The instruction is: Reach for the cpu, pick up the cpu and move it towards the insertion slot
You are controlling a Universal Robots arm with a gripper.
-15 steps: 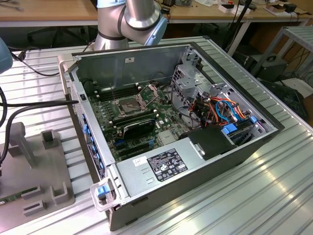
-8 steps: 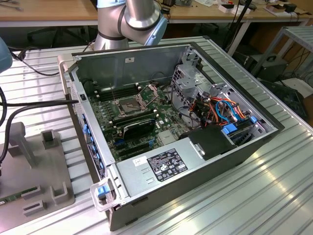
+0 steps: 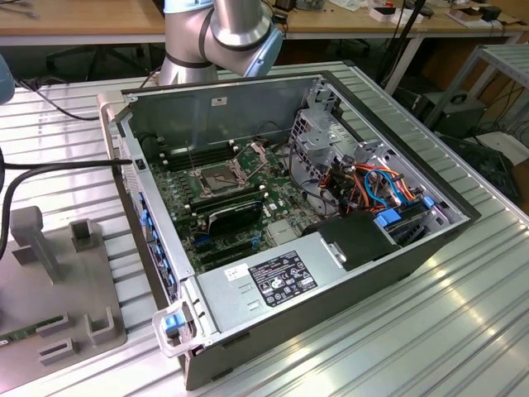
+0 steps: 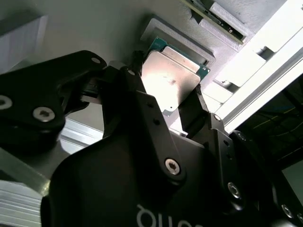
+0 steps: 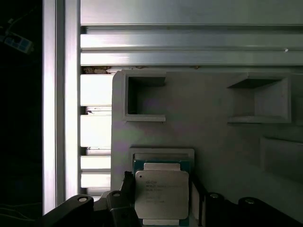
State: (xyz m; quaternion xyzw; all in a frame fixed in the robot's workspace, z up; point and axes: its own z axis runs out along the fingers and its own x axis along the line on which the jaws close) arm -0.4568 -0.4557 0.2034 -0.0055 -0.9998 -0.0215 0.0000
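The cpu (image 5: 162, 195) (image 4: 170, 80), a square chip with a silver lid on a green board, is seen in both wrist views seated in a shallow framed recess of a grey fixture plate (image 5: 213, 118). The gripper (image 5: 162, 182) (image 4: 164, 90) is positioned over it so that the chip lies between the black jaws. Whether the jaws are pressed against the chip's edges or stand just off them cannot be told. In the first wrist view, two open square pockets are shown moulded into the plate near the chip, and the ribbed aluminium table (image 5: 189, 42) is shown under and beside the plate. In the exterior view, the insertion slot (image 3: 216, 176) (a square socket with a silver metal frame) is shown on the green motherboard (image 3: 178, 198) inside an open computer case (image 3: 215, 103). It is well apart from the grey plate, which lies on the table at the exterior view's left of the case. The arm (image 3: 223, 33) is seen behind the case's far wall, cut off by the frame's upper edge
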